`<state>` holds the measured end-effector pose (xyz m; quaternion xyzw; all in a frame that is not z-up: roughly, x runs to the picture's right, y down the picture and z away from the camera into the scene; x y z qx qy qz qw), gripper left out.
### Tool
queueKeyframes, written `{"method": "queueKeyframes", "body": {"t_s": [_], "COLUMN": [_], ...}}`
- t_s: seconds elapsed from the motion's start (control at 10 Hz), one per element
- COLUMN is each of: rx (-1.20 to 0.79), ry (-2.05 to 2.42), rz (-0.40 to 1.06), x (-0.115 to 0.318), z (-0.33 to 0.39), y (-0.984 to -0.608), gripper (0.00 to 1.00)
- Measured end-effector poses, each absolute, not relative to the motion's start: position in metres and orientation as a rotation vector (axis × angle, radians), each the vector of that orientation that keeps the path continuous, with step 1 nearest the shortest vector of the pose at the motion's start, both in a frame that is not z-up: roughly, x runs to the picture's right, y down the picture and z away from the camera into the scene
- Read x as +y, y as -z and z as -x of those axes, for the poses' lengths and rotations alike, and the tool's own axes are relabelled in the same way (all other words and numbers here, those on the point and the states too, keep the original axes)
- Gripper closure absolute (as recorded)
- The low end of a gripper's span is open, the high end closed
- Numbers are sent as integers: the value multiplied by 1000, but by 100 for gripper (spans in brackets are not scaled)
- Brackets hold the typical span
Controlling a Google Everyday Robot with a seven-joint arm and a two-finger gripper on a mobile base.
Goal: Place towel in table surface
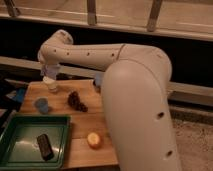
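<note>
One bent arm [125,80] over table surface [85,132], shut tool [49,72] holding towel [48,69]

Dim warm light is falling over the scene. The table surface [80,129], light brown wood planks, is sitting at lower left, and its right edge is meeting a speckled grey floor [197,147]. Behind it a pale ledge [192,92] is running left to right. Above that, a dark wall band [190,57] is spanning the full width. At the top, a lighter strip is showing behind three upright posts [92,12], the outer two leaning slightly.
</note>
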<state>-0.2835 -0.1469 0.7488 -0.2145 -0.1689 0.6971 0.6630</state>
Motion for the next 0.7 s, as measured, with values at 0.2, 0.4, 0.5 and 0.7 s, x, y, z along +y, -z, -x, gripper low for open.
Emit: {"method": "queueKeyframes", "body": {"t_s": [0.2,0.4,0.5,0.7], "rx": [-343,-293,-263,-211], "ry": [-1651,-1699,-1719,-1742], "rz": [444,441,451,493], "x": [-140,-134,-130,-121], "z": [250,233,231,239], "y": [-748,-766,-779,-808], "gripper": [86,86,86,86]}}
